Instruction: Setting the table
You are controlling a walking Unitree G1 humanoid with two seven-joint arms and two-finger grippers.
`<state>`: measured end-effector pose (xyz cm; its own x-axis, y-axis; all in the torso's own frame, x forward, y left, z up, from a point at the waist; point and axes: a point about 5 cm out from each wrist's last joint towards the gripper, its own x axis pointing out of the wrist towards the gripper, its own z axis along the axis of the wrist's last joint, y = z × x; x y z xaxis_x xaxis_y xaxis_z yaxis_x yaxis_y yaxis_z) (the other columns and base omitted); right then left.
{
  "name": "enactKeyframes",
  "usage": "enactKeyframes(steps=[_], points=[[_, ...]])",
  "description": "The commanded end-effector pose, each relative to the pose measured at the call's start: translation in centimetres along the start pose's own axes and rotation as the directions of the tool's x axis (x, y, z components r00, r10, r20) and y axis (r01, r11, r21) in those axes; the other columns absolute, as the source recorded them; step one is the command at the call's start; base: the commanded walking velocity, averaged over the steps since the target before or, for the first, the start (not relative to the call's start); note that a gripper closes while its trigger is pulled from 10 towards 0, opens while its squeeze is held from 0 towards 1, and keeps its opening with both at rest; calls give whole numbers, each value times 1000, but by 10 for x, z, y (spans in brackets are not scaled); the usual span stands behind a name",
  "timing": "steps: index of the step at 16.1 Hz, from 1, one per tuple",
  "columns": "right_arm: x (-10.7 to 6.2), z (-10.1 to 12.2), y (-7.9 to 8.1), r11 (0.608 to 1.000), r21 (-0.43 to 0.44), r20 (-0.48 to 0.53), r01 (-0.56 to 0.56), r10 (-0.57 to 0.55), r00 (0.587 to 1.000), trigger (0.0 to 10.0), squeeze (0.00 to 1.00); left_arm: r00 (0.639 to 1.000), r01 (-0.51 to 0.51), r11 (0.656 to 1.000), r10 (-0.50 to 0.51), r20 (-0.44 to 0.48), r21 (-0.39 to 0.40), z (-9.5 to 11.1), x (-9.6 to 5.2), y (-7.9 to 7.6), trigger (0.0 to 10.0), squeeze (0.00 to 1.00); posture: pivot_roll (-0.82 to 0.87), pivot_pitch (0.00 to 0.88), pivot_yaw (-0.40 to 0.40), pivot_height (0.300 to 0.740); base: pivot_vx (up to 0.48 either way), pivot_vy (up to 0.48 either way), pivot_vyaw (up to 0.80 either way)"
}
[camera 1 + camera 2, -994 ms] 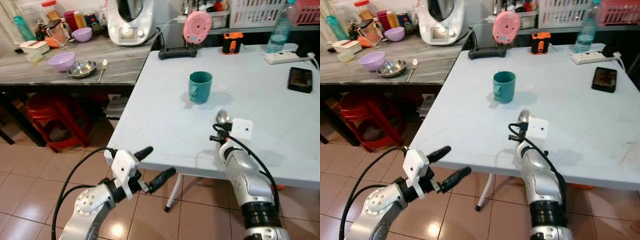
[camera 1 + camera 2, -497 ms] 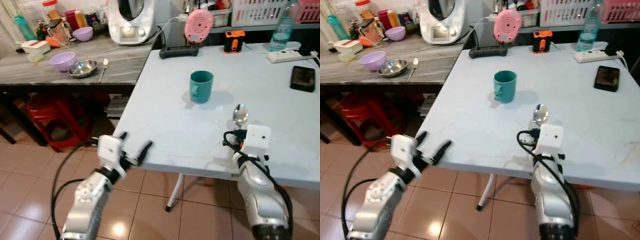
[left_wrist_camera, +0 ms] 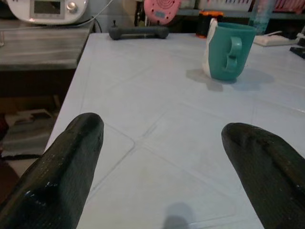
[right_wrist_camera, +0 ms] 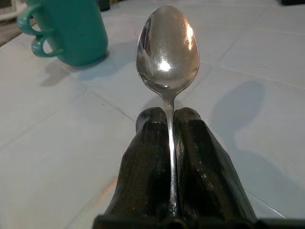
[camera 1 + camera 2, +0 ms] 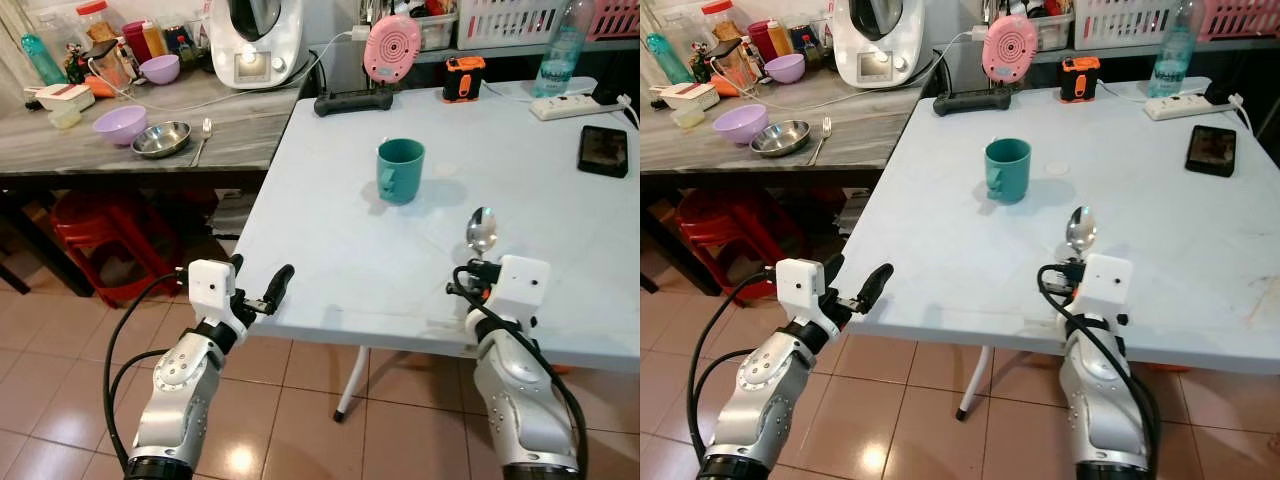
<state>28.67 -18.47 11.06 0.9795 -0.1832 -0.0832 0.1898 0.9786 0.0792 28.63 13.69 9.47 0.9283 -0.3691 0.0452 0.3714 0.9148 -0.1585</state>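
White folding table point(image 5: 330, 250): the largest item. Its near edge runs just ahead of both arms; its left corner lies at 12 o'clock from the left gripper. Open surface spreads from 9 to 12 o'clock of the spoon, with the mug the sole obstacle there.

Side counter point(image 5: 100, 150): at 10 o'clock from the table, carrying a purple bowl point(image 5: 121, 124), a steel bowl point(image 5: 162, 138) and a fork point(image 5: 203, 135).

Teal mug point(image 5: 400, 171): upright near table centre, handle facing the robot. Probably ceramic, so rigid and breakable.

Black phone point(image 5: 601, 151): at 2 o'clock from the spoon, well apart.

Right gripper point(image 4: 167, 119): fingers pressed together on the spoon's handle, above the table near its front edge.

Left gripper point(image 3: 162, 157): fingers spread wide, holding nothing, off the table's left corner.

Metal spoon point(image 4: 167, 47): bowl pointing forward at 12 o'clock, mug at 10 o'clock from it. Judged light, stiff and slick. The thin handle is the place to grip, as now; a loose hold could let it swivel.
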Motion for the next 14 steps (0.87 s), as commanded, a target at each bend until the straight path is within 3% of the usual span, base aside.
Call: enactKeyframes(steps=[1, 14], points=[[-1, 5, 6, 1000, 14, 19, -19, 18, 1000, 10000, 0, 1000, -31, 999, 31, -5, 15, 0, -3, 9, 10000, 0, -90, 0, 149, 740, 0, 364, -544], [0, 8, 8, 999, 40, 32, -21, 20, 999, 10000, 0, 998, -60, 998, 60, 13, 17, 2, 1, 14, 10000, 0, -85, 0, 149, 740, 0, 445, -505]])
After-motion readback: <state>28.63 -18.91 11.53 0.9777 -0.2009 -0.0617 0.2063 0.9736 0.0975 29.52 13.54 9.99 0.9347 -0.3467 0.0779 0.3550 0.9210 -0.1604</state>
